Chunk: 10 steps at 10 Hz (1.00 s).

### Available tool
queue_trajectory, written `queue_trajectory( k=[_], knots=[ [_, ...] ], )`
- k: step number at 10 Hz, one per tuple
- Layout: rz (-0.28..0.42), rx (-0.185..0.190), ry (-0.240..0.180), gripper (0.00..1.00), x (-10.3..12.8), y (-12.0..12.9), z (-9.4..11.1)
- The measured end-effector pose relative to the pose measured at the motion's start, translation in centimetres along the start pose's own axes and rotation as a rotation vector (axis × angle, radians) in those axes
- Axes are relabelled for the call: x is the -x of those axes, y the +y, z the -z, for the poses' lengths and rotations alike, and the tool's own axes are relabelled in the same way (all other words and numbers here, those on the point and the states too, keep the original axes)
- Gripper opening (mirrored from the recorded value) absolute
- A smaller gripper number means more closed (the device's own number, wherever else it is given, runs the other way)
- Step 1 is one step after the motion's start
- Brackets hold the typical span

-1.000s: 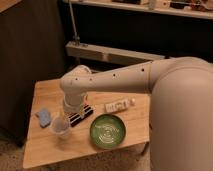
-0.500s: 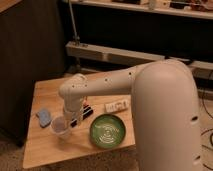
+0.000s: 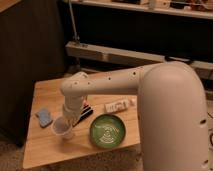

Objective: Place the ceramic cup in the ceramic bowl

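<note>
The ceramic cup is small, pale and tapered, and stands upright on the wooden table at the front left. The ceramic bowl is round and dark green with lighter rings inside, and sits on the table right of the cup, apart from it. My gripper hangs from the white arm directly over the cup's far right side, at its rim. The wrist hides the gripper's contact with the cup.
A white tube lies behind the bowl. A blue object lies left of the cup. A dark flat object lies partly under my wrist. Dark cabinets and a metal shelf stand behind the table. My arm's bulk fills the right side.
My arm's large upper body has swung further into view on the right. The gripper has stayed at the cup, which has hardly shifted on the table.
</note>
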Motion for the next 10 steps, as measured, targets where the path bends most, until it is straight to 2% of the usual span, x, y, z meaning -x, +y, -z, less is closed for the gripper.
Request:
queue_trajectory(
  k=[2,3,4,5,6,7,9,10],
  knots=[
    [-0.005,-0.007,-0.036,0.00,0.1,1.2,4.6],
    [-0.032,-0.016,-0.061,0.00,0.1,1.2,7.2],
    [-0.077,-0.037,-0.087,0.00,-0.3,0.3,10.0],
    [-0.113,-0.054,-0.099,0.00,-0.8,-0.7,11.6],
    [-0.156,-0.070,-0.113,0.00,-1.5,-2.0,13.1],
    [-0.226,-0.094,-0.131,0.00,-3.0,-4.7,14.7],
    [-0.322,-0.117,-0.154,0.00,-5.2,-8.9,15.8],
    [-0.387,-0.125,-0.162,0.00,-6.8,-11.8,16.1]
  ],
)
